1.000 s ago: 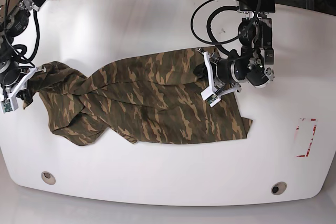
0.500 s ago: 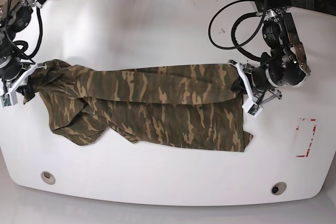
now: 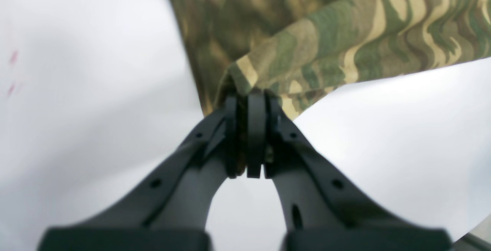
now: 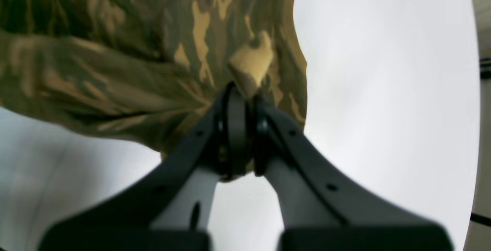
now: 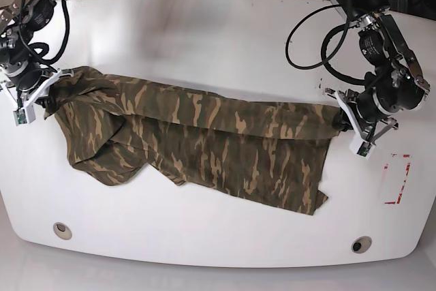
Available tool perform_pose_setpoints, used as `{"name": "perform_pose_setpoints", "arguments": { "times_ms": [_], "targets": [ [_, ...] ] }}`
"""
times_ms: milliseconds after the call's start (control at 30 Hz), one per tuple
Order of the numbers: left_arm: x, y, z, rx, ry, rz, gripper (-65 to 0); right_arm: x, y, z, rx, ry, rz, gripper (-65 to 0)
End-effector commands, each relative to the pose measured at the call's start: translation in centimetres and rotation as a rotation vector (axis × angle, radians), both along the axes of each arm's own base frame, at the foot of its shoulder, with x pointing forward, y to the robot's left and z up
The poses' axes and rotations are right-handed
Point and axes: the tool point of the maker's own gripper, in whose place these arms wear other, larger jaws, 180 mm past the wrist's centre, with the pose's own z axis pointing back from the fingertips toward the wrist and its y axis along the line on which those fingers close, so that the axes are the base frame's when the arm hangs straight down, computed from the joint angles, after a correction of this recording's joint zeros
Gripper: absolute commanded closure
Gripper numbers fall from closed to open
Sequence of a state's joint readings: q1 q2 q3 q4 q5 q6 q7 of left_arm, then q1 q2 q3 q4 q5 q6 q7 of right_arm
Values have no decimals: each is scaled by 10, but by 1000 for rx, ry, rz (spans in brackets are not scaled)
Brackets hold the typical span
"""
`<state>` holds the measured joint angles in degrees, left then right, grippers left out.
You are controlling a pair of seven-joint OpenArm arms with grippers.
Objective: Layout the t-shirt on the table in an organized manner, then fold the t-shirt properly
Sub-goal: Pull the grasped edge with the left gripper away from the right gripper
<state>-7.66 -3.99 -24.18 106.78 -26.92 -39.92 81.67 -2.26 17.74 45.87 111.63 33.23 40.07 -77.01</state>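
Observation:
The camouflage t-shirt hangs stretched between both arms across the white table, its lower part draping onto the tabletop. My left gripper, on the right of the base view, is shut on one end of the t-shirt; its fingertips pinch a bunched fold. On the left of that view my right gripper is shut on the other end of the t-shirt, with cloth squeezed between its fingertips. The shirt's left part is still rumpled and doubled over.
A red-and-white tape mark lies near the table's right edge, just right of the left arm. Two round grommet holes sit near the front edge. Black cables loop above the left arm.
My left gripper has drawn its end of the shirt rightward and a little toward the front, pulling the cloth taut. The right gripper has shifted slightly at the far left.

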Motion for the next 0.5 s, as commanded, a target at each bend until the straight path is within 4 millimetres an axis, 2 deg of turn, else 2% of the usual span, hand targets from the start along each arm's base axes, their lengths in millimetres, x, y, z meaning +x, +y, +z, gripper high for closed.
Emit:
{"name": "perform_pose_setpoints", "arguments": {
  "times_ms": [0, 233, 333, 467],
  "targets": [
    [20, -3, 29, -17, -107, -10, 0, 11, -5, 20, -33, -65, 10, 0],
    [57, -7, 82, -34, -266, -14, 0, 38, -7, 52, -43, -171, 7, 0],
    [77, -9, 117, -36, -355, -21, 0, 56, -7, 78, -65, -239, 24, 0],
    [101, -19, 152, -75, -431, -38, 0, 80, -4, 101, -119, -264, 79, 0]
  ]
}}
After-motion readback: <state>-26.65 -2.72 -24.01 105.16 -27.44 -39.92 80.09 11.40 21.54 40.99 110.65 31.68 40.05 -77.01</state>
